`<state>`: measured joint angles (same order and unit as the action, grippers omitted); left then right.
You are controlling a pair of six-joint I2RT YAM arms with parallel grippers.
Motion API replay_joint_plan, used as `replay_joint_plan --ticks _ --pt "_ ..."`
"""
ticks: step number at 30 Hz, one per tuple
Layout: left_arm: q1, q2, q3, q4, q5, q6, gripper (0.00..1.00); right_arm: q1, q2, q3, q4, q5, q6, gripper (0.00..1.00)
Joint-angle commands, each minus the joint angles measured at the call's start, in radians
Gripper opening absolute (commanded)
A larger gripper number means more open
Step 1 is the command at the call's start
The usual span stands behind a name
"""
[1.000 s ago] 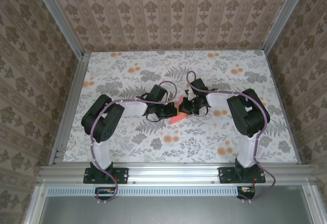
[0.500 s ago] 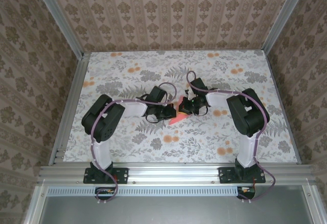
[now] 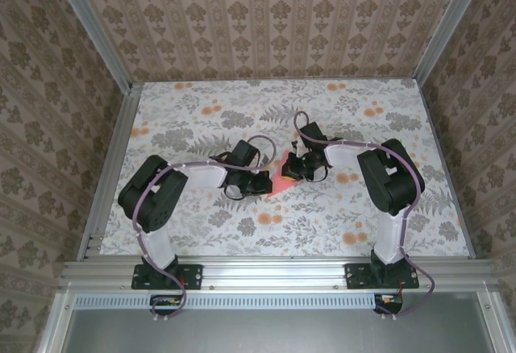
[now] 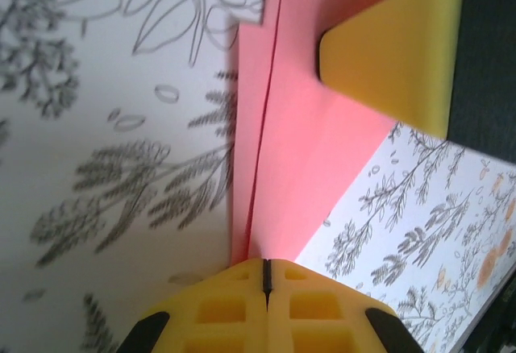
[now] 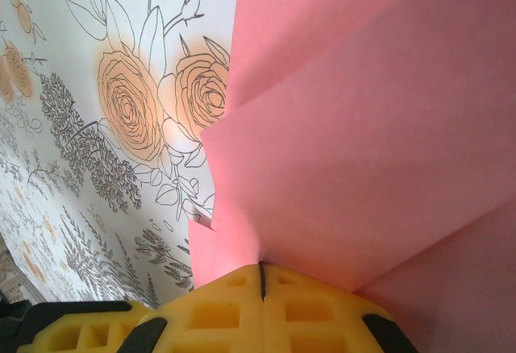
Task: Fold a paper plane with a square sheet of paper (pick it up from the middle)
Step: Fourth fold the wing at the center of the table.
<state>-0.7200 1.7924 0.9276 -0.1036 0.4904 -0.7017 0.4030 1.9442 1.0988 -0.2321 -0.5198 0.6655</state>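
Top external: floral-printed white tabletop [image 3: 201,232]; at its middle the thin salmon-pink sheet of paper [image 3: 280,184], already creased, sits between the two arms. Wrist views: left gripper [image 4: 266,276] clenched on a long crease, right gripper [image 5: 260,279] clenched on a fold at the opposite side. Judgement: featherweight, limp, slippery, tears easily; take hold at doubled creases near the middle and pull gently

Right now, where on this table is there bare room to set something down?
Free: the table's far strip along the back wall, and the near strip between the arm bases. Crowded: the centre, where left gripper and right gripper both pinch the pink paper.
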Motion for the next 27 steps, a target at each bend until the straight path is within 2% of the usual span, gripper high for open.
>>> replay_joint_plan --ticks 1,7,15,21,27 --pt "0.007 -0.083 -0.02 -0.055 -0.033 0.015 0.04 -0.007 0.073 -0.038 -0.124 0.189 0.014 0.02" --pt "0.009 -0.115 0.002 0.063 -0.032 -0.025 0.05 -0.007 0.075 -0.037 -0.12 0.186 0.02 0.02" --pt "-0.019 0.012 0.104 0.055 -0.005 -0.028 0.06 -0.007 0.077 -0.039 -0.106 0.166 0.025 0.02" --pt "-0.011 0.078 0.134 0.063 -0.064 -0.027 0.02 -0.008 0.073 -0.04 -0.082 0.132 0.026 0.01" --pt "-0.001 0.13 0.127 0.071 -0.067 -0.032 0.0 -0.013 0.066 -0.039 -0.058 0.099 0.031 0.01"
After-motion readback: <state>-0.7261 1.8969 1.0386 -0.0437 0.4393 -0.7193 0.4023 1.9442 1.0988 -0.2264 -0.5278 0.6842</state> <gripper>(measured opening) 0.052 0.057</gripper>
